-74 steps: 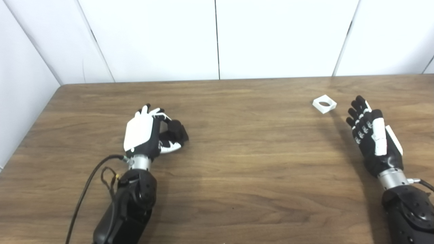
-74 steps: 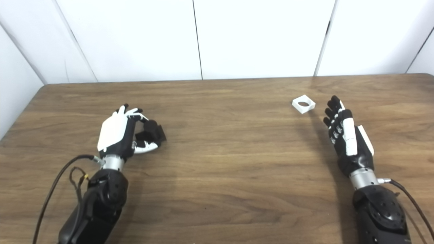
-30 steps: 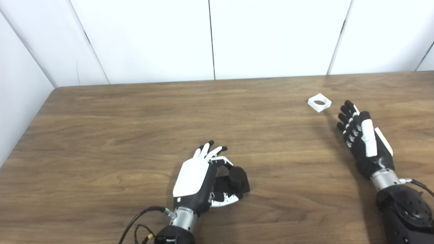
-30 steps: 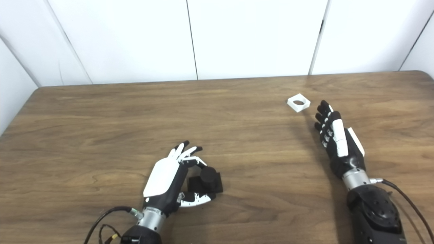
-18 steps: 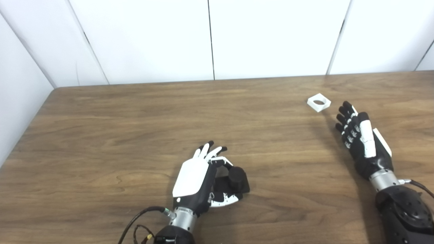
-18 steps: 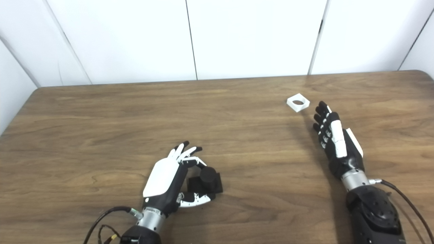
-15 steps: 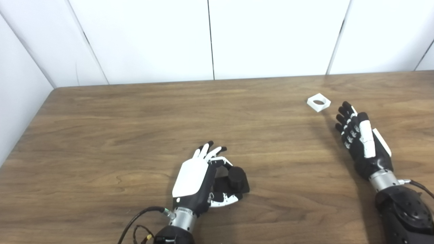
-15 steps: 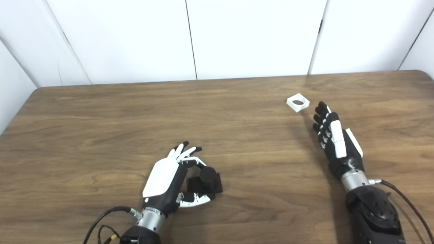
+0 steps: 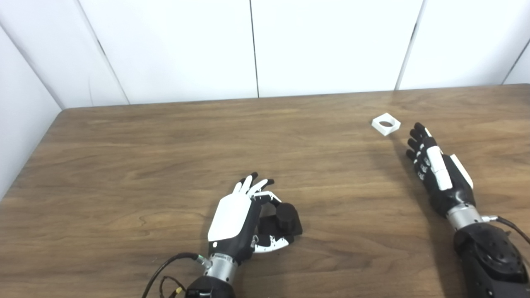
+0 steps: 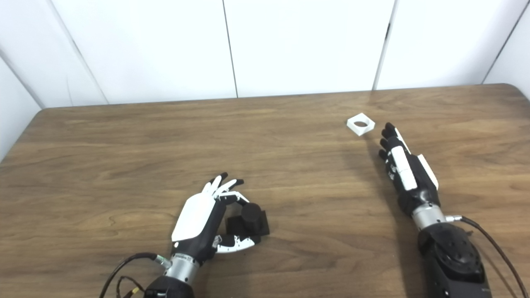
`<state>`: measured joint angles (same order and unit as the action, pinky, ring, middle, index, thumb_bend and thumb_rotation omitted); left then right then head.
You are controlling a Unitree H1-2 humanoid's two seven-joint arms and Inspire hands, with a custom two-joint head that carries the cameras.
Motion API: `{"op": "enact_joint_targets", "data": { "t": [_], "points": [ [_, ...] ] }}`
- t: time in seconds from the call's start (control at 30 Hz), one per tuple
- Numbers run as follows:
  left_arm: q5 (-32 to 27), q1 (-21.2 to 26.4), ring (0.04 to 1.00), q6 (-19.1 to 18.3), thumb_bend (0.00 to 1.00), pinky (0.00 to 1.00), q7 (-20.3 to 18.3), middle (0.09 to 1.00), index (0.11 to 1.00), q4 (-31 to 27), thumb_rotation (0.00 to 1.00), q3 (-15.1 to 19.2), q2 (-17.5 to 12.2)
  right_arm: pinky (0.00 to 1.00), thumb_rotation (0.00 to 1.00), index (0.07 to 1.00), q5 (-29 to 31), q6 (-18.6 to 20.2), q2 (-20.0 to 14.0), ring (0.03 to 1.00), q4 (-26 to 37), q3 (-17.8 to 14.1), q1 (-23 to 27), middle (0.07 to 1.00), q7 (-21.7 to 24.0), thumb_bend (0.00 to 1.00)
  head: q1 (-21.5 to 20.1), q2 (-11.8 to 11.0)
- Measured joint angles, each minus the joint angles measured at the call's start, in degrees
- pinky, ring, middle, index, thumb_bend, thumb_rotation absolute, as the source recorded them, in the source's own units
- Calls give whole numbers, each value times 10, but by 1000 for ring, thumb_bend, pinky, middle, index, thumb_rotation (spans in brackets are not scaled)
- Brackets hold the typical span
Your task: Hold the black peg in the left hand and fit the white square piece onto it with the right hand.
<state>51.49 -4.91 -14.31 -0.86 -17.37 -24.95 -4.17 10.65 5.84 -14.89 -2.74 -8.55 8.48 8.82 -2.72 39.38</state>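
Left hand (image 9: 238,219) grasping black peg (image 9: 281,221); right hand (image 9: 439,176) released; wooden table (image 9: 145,157); white walls (image 9: 331,41).

wooden table (image 9: 124,157), white wall panels (image 9: 331,41)

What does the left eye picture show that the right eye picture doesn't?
Only the left eye view shows more of the white wall on the left. Only the right eye view shows the brown wooden table's rounded far right corner. Both show the left robot hand holding the black peg, and the open right robot hand near the white square piece with a round hole.
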Motion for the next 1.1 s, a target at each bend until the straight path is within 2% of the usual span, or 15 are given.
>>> {"op": "enact_joint_targets", "data": {
  "t": [0.1, 0.13, 0.23, 0.33, 0.47, 0.77, 0.83, 0.97, 1.1],
  "points": [
    [0, 0, 1000, 4, 519, 1000, 2, 886, 484, 2, 67, 1, 0, 1000, 868, 1000, -28, 1, -8, 1000, 0, 15, 12, 1000, -2, 705, 2, -1],
    [0, 0, 1000, 6, 519, 1000, 3, 889, 485, 4, 67, 1, 0, 1000, 815, 1000, -41, 1, -12, 1000, 0, 20, 20, 1000, -2, 691, 3, -2],
    [0, 0, 1000, 7, 519, 1000, 3, 889, 485, 5, 66, 1, 1, 1000, 798, 1000, -62, 2, -23, 1000, 0, 27, 36, 1000, -2, 691, 3, -3],
    [0, 0, 1000, 6, 520, 1000, 2, 891, 485, 6, 66, 1, 2, 1000, 728, 1000, -79, 3, -28, 1000, 0, 31, 45, 1000, -2, 698, 2, -5],
    [1, 0, 1000, 3, 520, 1000, 2, 890, 485, 6, 66, 2, 4, 1000, 689, 997, -108, 3, -46, 1000, -1, 45, 53, 1000, 0, 706, 1, -6],
    [2, 0, 1000, 2, 520, 1000, 7, 890, 485, 9, 66, 2, 6, 996, 528, 963, -158, 8, -69, 1000, -5, 53, 102, 1000, -2, 702, 1, -10],
    [2, 0, 1000, 3, 520, 1000, 8, 891, 485, 10, 66, 2, 6, 986, 465, 945, -181, 6, -84, 992, -20, 68, 115, 992, 1, 714, 2, -12],
    [2, 0, 1000, 5, 519, 1000, 11, 894, 485, 11, 67, 2, 7, 979, 462, 930, -233, -2, -123, 1000, -51, 95, 141, 993, 7, 740, 2, -15],
    [2, 0, 1000, 6, 519, 1000, 12, 894, 485, 12, 68, 4, 8, 968, 365, 874, -275, -6, -154, 1000, -76, 116, 172, 993, 12, 797, 3, -18]
  ]
}}
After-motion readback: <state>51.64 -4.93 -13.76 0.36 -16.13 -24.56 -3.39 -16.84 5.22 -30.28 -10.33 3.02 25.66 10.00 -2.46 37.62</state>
